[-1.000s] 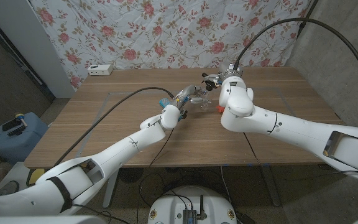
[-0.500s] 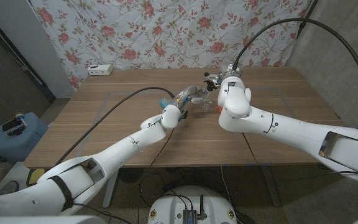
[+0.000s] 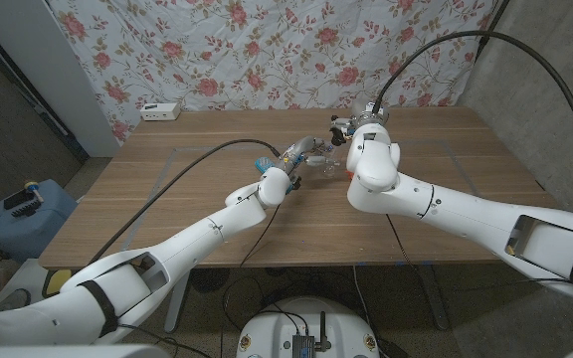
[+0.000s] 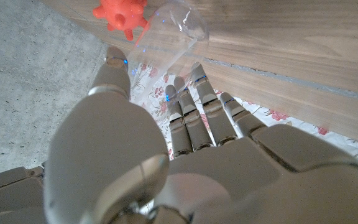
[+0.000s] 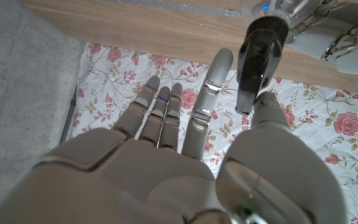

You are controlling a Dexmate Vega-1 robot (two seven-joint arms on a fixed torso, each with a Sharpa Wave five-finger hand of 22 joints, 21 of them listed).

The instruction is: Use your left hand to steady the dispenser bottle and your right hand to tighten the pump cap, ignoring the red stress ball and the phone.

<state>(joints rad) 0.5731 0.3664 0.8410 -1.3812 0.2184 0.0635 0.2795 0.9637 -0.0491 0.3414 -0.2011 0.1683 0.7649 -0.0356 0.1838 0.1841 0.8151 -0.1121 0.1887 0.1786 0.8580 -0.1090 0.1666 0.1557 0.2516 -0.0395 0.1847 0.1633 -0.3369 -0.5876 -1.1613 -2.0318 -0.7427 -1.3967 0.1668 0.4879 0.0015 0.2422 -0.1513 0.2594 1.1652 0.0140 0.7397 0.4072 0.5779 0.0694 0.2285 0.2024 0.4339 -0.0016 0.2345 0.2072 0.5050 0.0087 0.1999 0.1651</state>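
Dispenser bottle (image 4: pixel 166 37), clear plastic, shows in the upper middle of the left wrist frame, standing on the brown wooden table (image 3: pixel 167 189); in the head view it sits just above centre. White left hand (image 3: pixel 304 154) wraps the bottle, thumb on one side and fingers (image 4: pixel 194 106) on the other. White right hand (image 3: pixel 344 129) reaches in from the right of centre; its thumb and one finger are open near the dark cylindrical pump cap (image 5: pixel 260 53), seen at the upper right of the right wrist frame. Red spiky stress ball (image 4: pixel 118 14) lies just beside the bottle, top of the left wrist frame.
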